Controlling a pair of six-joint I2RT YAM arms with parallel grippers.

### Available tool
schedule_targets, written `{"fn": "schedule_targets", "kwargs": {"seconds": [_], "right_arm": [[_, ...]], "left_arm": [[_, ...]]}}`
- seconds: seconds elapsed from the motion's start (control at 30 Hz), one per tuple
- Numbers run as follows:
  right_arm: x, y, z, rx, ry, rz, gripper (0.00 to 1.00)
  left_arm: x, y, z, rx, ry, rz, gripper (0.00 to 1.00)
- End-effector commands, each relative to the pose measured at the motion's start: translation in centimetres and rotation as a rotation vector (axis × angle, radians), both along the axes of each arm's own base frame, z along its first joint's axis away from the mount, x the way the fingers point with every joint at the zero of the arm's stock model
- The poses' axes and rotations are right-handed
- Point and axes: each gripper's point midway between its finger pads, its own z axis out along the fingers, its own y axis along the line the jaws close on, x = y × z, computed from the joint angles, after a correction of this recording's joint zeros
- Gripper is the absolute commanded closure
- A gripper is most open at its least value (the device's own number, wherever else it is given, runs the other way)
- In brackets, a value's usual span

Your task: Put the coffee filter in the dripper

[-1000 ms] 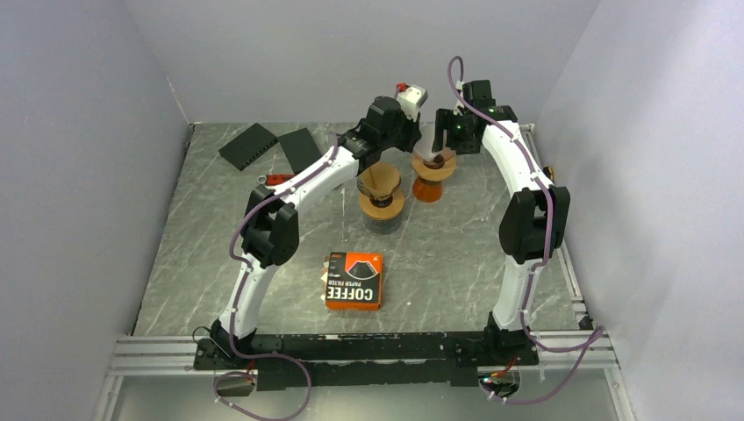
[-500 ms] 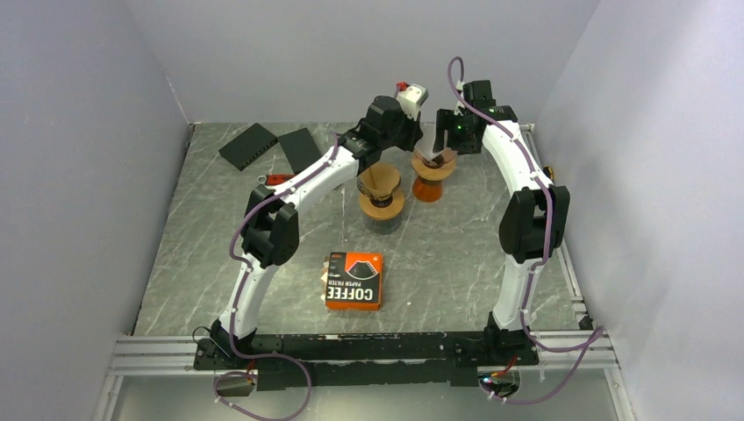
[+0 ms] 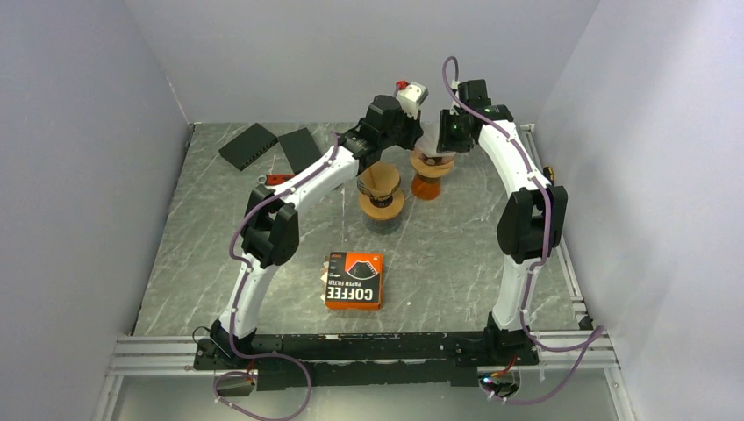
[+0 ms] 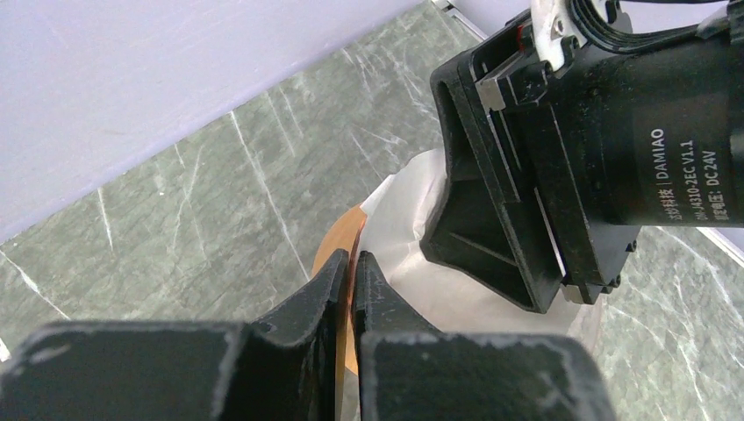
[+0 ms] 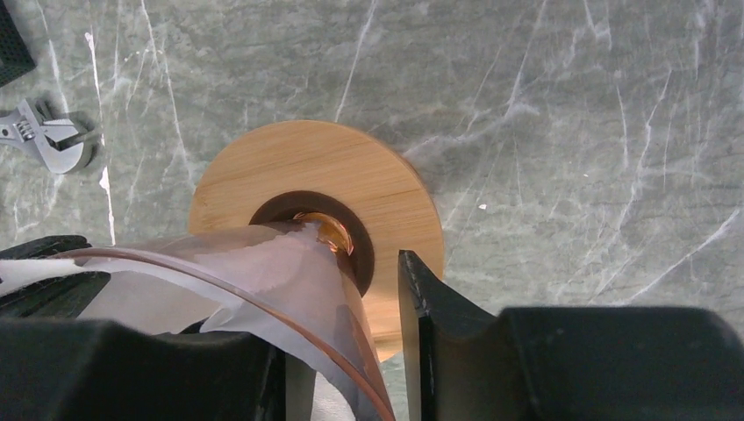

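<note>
An orange see-through dripper (image 3: 430,180) stands on a round wooden base (image 5: 386,193) at the back middle of the table. A white paper coffee filter (image 3: 428,149) sits in its cone and also shows in the left wrist view (image 4: 412,228) and the right wrist view (image 5: 263,281). My left gripper (image 3: 409,151) is shut on the dripper's orange rim (image 4: 338,254). My right gripper (image 3: 444,143) hangs over the cone, open. Its jaws (image 5: 355,307) straddle the dripper wall (image 5: 351,298), one finger inside by the filter, the other finger (image 5: 425,307) outside.
A second dripper with a brown filter stands on a glass server (image 3: 381,200) just left. An orange coffee filter box (image 3: 354,281) lies near the front middle. Two black blocks (image 3: 248,146) (image 3: 300,149), a red tool (image 3: 279,179) and a wrench (image 5: 44,140) lie at the back left.
My right gripper is now less wide open over the dripper. The white filter, held upright before, now sits lower and wider in the cone. The left arm has not moved.
</note>
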Motion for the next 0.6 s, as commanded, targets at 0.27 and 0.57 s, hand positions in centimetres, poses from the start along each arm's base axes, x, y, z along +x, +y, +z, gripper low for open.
{"fn": "schedule_targets", "kwargs": {"seconds": [0.27, 0.57], "right_arm": [[1.4, 0.3, 1.1, 0.04, -0.053, 0.0, 0.32], [1.8, 0.3, 0.0, 0.037, -0.039, 0.0, 0.21]], "left_arm": [[-0.7, -0.6, 2.2, -0.032, -0.028, -0.036, 0.89], [-0.8, -0.8, 2.0, -0.036, -0.023, -0.047, 0.89]]}}
